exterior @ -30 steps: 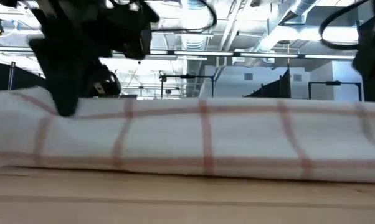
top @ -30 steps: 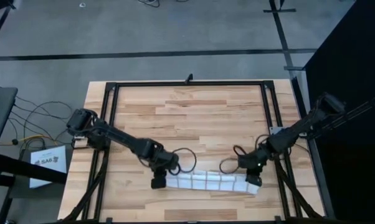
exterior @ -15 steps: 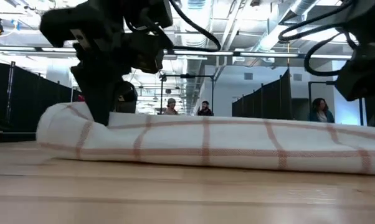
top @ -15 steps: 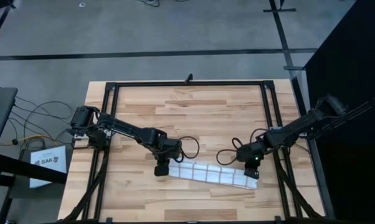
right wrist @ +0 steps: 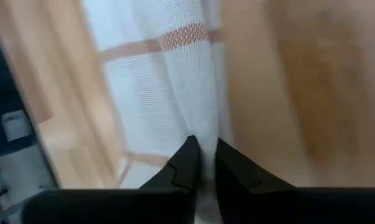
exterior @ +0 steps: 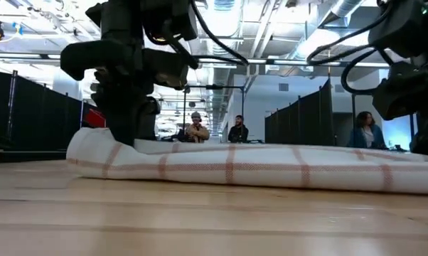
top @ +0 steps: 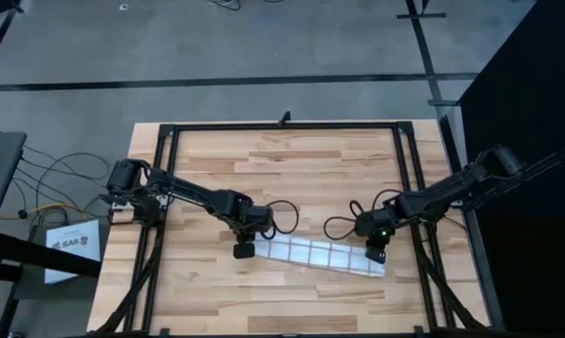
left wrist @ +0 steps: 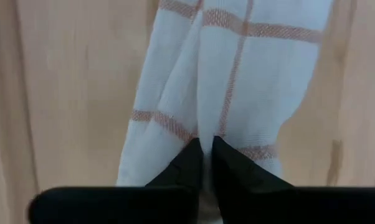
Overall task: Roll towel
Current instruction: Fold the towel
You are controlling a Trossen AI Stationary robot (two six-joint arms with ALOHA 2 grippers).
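Note:
The towel [top: 313, 254], white with thin reddish grid lines, lies on the wooden table as a long narrow roll running left to right near the near edge. It also shows in the low view [exterior: 235, 167]. My left gripper [top: 243, 250] stands on its left end, shut on the cloth [left wrist: 206, 144]. My right gripper [top: 376, 253] stands on its right end, also shut on the cloth [right wrist: 203, 149]. In the low view the left gripper [exterior: 125, 139] comes down on the roll's left end. My left gripper pinches a raised fold [left wrist: 207, 127] of the towel's left end between its two fingertips. The fingers come from above, pointing down. The roll lies on the table below them. My right gripper pinches a ridge of cloth [right wrist: 200, 121] at the towel's right end between its two fingertips, from above. This end also rests on the table.
A black frame rail [top: 282, 125] runs around the table, with posts along both sides. Cable loops [top: 339, 225] hang off both arms just beyond the towel. Bare wood [top: 292, 169] stretches toward the far edge. People [exterior: 196, 129] sit in the room behind.
Both grippers have moved toward the table's far edge, staying shut on the towel's ends. The rolled towel has travelled with them along the table, away from the near edge, and now lies slightly slanted with its left end farther back.

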